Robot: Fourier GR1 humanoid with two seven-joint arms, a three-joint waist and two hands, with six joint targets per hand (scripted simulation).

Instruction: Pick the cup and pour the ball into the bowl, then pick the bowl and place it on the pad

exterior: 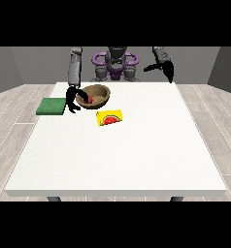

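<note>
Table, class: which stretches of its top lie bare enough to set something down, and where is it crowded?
Bare: the whole near half of the table, in front of the yellow cup, and the right side beyond it. Crowded: the far left corner, where the green pad, the hand at the view's left and the bowl sit close together.

No text, label, brand, number or sign can be read anywhere in the front view. The only marking to be seen is a picture, not writing: a red and green watermelon-slice motif is shown on the near face of the yellow cup (pixel 110 117), which lies on its side on the worktop (pixel 117 155), just near and right of the bowl (pixel 94 95).
</note>
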